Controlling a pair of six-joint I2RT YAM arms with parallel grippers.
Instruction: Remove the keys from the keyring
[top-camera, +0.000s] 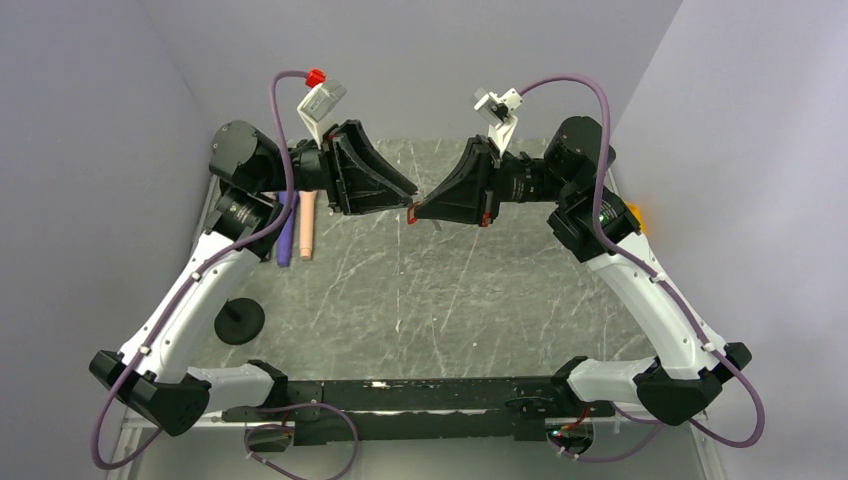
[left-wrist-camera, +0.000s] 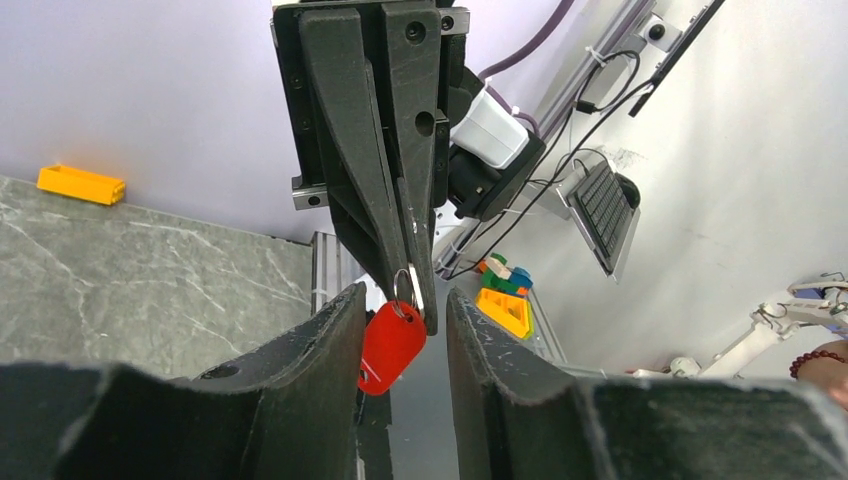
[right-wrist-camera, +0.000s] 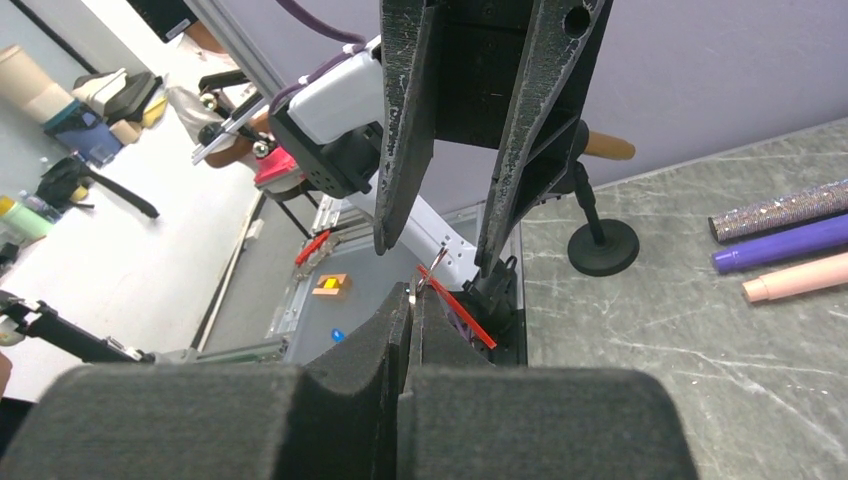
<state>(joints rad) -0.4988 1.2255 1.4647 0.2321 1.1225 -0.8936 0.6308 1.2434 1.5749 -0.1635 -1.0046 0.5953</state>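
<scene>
Top external: left gripper (top-camera: 412, 191) and right gripper (top-camera: 419, 208) meet tip to tip above my desk (top-camera: 400, 300).
The keyring (top-camera: 411, 213) hangs at their tips. Left wrist: I see the left jaws apart, the keyring (left-wrist-camera: 390, 345) dangling between them. Right wrist: the right jaws are clamped on a key on the keyring (right-wrist-camera: 457, 306).

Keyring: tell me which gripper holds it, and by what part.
The right gripper holds the keyring, shut on a key, not the red tag. The left gripper is open, holding nothing.
</scene>
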